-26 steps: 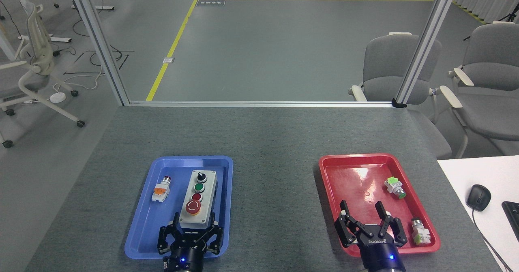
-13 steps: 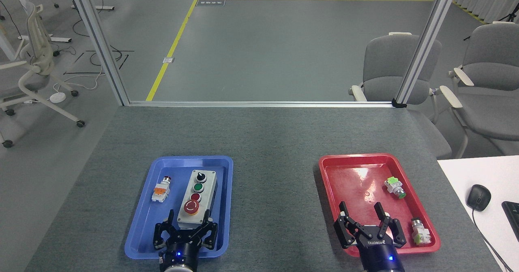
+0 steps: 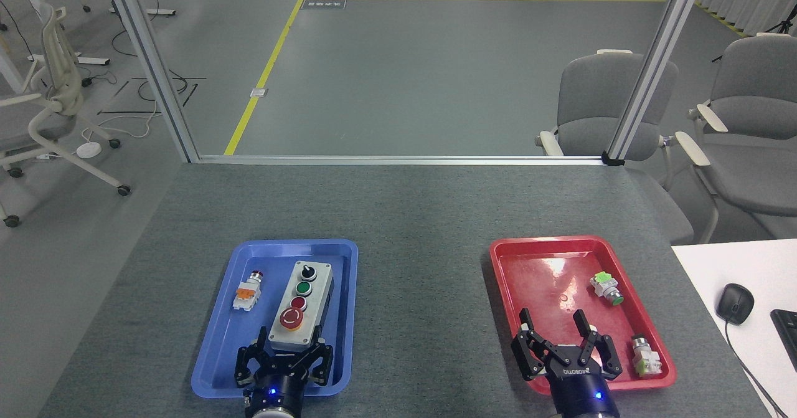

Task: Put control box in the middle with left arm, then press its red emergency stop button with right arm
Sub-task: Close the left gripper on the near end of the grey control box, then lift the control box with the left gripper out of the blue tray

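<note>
Head view: elongated light-grey control box with black base (image 3: 301, 306) sits in the blue plastic tray (image 3: 215, 337), long axis running roughly 12–6 with the near end skewed toward 7. Versus a second ago that near end has shifted left a touch, so contact is made.

My black multi-finger left gripper (image 3: 290, 343) is at the box's 6 o'clock end, fingers spread open around the near end. It has slid left and slightly back over the last second.

Big red mushroom emergency stop button on its yellow collar (image 3: 291, 318) is just beyond the fingers, unobstructed.

Black right gripper with white lettering (image 3: 554, 326) hovers over the glossy red tray (image 3: 507, 281), fingers spread, nothing held, barely moved.

Read: grasp not yet closed; the box is not yet off the tray. The bare dark-grey speckled tabletop middle (image 3: 420, 293), at 3 o'clock of the box, is free.
</note>
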Robot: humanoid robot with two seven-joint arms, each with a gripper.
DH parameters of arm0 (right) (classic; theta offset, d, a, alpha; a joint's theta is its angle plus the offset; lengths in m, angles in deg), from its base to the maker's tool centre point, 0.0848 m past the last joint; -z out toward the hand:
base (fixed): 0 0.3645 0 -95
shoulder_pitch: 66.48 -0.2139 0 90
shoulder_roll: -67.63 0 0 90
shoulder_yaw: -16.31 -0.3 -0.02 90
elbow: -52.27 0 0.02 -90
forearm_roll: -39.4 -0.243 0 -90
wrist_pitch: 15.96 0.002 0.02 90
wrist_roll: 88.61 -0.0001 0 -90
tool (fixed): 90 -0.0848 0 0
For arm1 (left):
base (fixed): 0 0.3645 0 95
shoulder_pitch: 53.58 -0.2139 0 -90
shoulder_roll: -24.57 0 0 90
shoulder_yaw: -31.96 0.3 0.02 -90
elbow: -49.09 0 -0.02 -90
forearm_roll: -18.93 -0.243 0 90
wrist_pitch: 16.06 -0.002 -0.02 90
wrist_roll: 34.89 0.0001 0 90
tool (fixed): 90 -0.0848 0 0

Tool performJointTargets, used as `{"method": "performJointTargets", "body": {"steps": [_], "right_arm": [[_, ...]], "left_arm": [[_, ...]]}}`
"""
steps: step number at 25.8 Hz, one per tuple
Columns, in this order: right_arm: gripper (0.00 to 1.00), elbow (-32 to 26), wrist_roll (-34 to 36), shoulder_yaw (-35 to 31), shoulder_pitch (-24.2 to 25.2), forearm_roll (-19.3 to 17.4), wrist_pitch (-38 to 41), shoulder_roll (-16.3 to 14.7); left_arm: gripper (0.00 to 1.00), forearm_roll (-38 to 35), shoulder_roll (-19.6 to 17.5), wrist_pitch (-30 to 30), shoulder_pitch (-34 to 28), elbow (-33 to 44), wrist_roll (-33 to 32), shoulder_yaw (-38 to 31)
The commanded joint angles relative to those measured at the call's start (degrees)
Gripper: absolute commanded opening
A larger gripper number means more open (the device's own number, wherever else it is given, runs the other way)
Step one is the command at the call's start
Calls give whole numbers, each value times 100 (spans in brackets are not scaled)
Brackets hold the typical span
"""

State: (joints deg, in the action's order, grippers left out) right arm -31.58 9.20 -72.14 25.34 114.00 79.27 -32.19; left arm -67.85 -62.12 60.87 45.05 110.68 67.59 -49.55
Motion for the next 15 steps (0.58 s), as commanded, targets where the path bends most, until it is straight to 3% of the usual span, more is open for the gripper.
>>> {"method": "performJointTargets", "body": {"steps": [1,15], "right_arm": [[98,0,-25,12,-6,2,-22,-11],[98,0,-25,-15,-6,2,-5,-2]], "left_arm": [[99,12,-5,6,95,-50,0,3],[99,135,56,164,341,-288,0,29]]}}
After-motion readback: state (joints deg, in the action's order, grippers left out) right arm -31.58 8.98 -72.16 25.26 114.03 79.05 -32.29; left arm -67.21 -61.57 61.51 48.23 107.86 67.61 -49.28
